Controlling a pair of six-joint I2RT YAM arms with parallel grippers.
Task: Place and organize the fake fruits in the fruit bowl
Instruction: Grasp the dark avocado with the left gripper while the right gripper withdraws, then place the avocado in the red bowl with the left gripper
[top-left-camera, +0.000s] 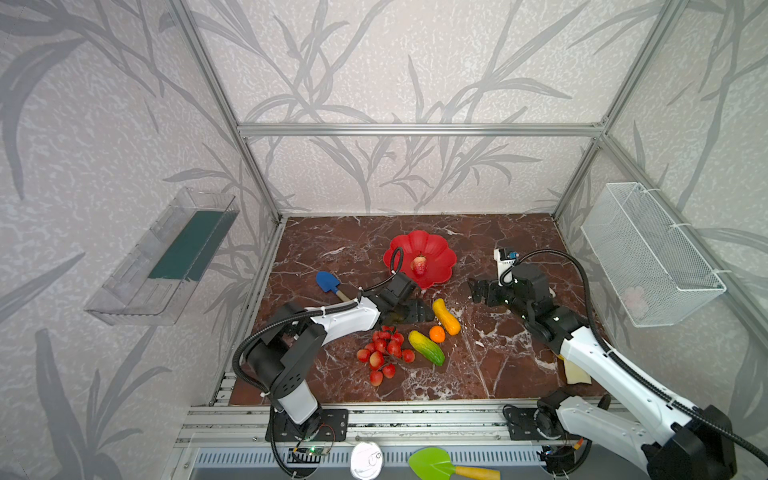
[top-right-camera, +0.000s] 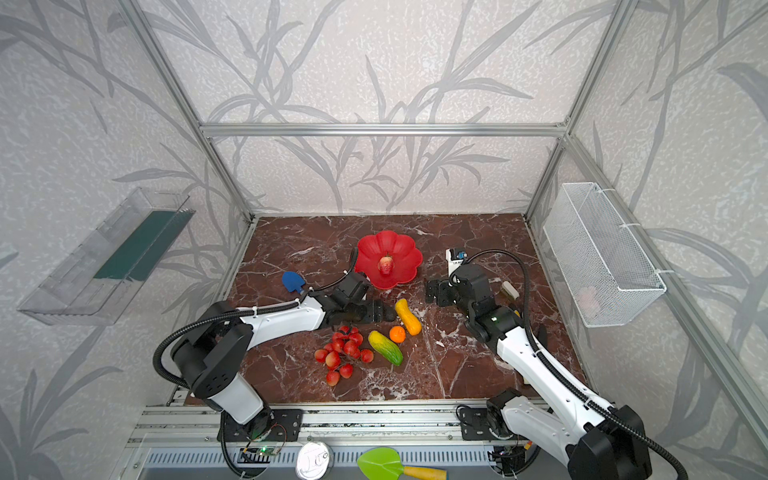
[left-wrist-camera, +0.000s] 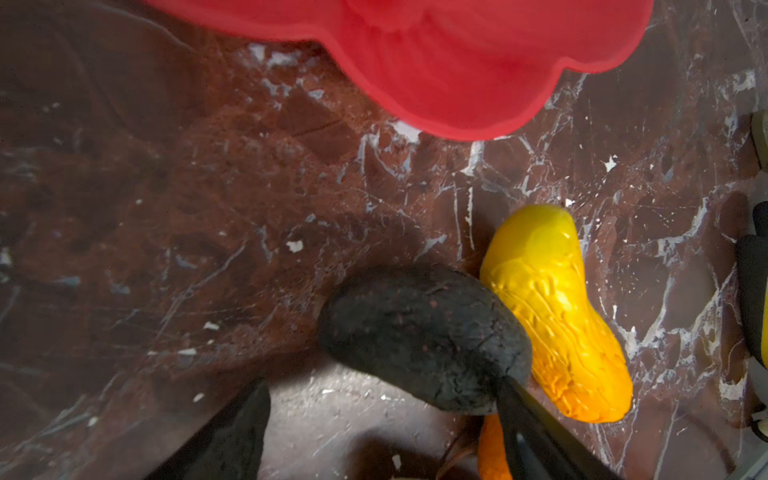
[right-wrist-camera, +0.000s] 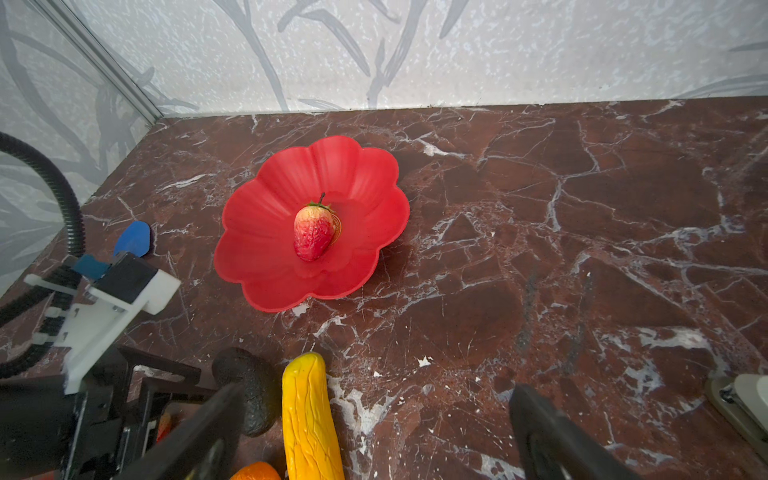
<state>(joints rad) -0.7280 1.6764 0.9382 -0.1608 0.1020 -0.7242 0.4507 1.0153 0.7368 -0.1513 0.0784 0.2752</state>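
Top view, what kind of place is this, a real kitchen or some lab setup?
Probably a robot test booth: an aluminium frame holds wallpapered panels, two robot arms are mounted on a front rail, and plastic fruit lies by a red bowl.

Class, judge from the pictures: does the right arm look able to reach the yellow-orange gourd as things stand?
Probably yes. The right tool is open and empty, with bare marble between it and the yellow-orange gourd; only the dark oval and the orange crowd the gourd's far side.
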